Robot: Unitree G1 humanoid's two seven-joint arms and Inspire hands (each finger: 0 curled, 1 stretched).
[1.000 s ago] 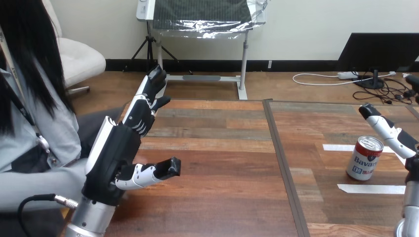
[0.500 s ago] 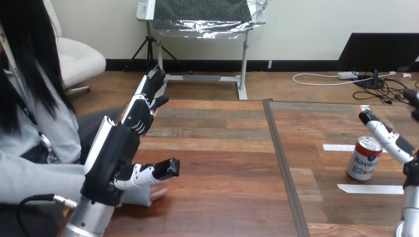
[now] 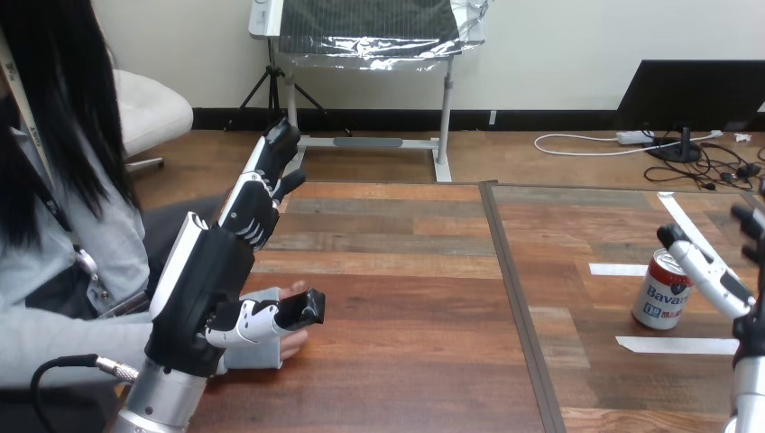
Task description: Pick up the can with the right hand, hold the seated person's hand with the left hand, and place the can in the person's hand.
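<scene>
The robot's left hand [image 3: 212, 280] is open, fingers straight and raised, thumb out just over the person's hand [image 3: 290, 341] lying on the wooden table [image 3: 406, 298], while the right hand [image 3: 722, 280], spread wide, flanks the upright can [image 3: 657, 299] without gripping it.

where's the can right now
In the head view the can stands upright at the right of the table, between two white tape strips, the right hand close beside it.
</scene>
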